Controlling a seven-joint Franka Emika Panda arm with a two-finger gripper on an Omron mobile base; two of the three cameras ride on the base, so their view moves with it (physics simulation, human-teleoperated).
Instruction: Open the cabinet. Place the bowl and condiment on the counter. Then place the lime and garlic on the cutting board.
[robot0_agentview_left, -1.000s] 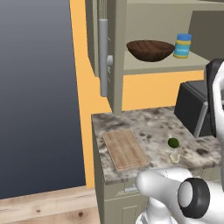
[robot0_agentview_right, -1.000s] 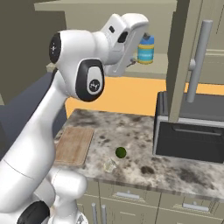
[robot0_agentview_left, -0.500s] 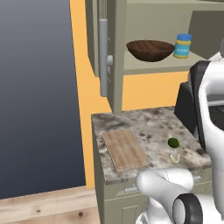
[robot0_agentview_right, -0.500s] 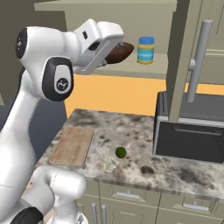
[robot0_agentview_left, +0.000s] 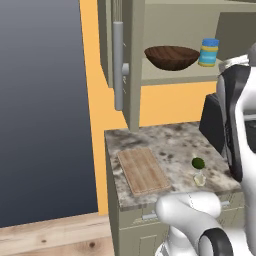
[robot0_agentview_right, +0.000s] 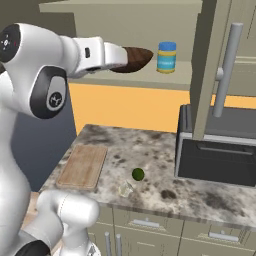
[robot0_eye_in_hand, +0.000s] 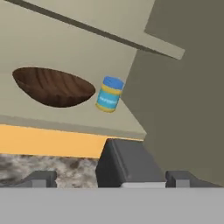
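Since a second ago the arm has swung left across the right base view, uncovering the bowl (robot0_agentview_right: 134, 58) and the condiment (robot0_agentview_right: 166, 57) on the open cabinet's (robot0_agentview_right: 150, 30) shelf. From the hand camera, the gripper (robot0_eye_in_hand: 112, 180) looks at that shelf from slightly above its surface and well short of it; its two dark fingertips (robot0_eye_in_hand: 40, 178) stand wide apart with nothing between them. That camera shows the bowl to the left and the condiment just beside it on the right, not touching. Both base cameras show the counter (robot0_agentview_left: 170, 140) below: the cutting board (robot0_agentview_left: 143, 170) lies bare at its left end, the lime (robot0_agentview_left: 198, 163) sits to its right, and the garlic (robot0_agentview_left: 199, 178) rests just nearer than the lime. A black appliance (robot0_agentview_right: 220, 152) stands at the counter's right, under an open cabinet door (robot0_agentview_right: 210, 65).
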